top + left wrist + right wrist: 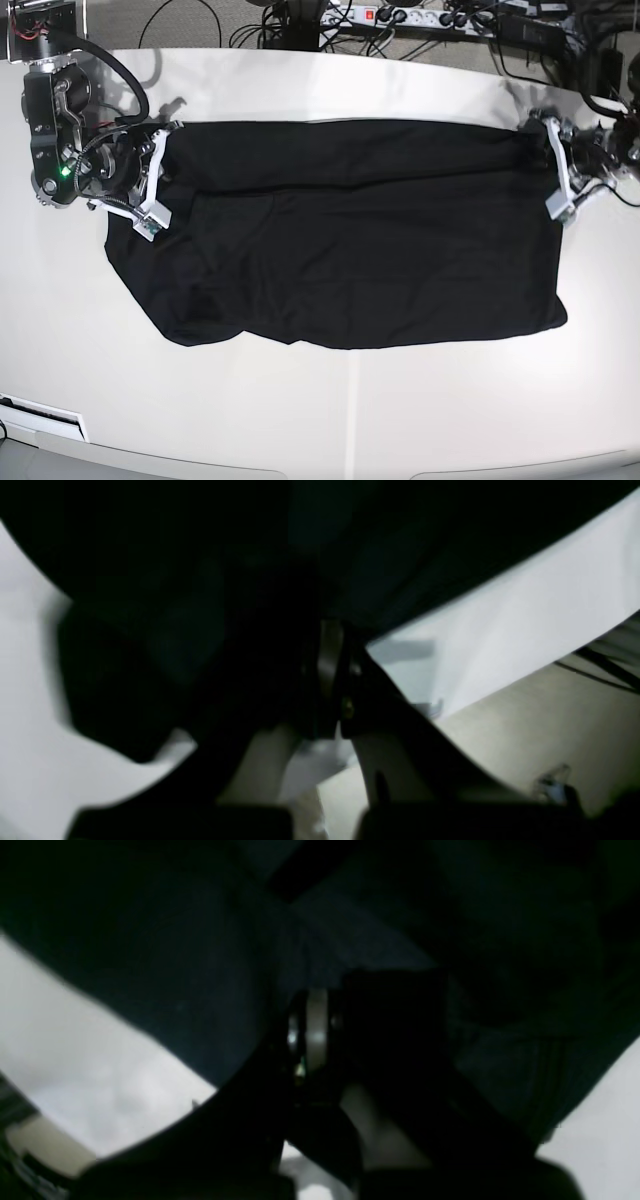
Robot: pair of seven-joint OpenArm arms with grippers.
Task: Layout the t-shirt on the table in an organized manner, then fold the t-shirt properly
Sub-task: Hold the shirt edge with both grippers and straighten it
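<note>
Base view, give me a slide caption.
Black t-shirt spread across the white table, each arm's shut tool, left and right, at a far corner.

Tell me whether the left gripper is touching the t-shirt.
Touching. In the left wrist view the left gripper is shut with black t-shirt fabric pinched between its fingers; the base view shows it at the shirt's far corner raised above the table.

Power strip [395, 17]: you see it white, lying on the floor beyond the far edge, several plugs seated in it.
Cables [280, 25]: black, tangled in loops beside the power strip and trailing off to your right.
Floor [525, 740]: pale beige, visible to you in the left wrist view.
</note>
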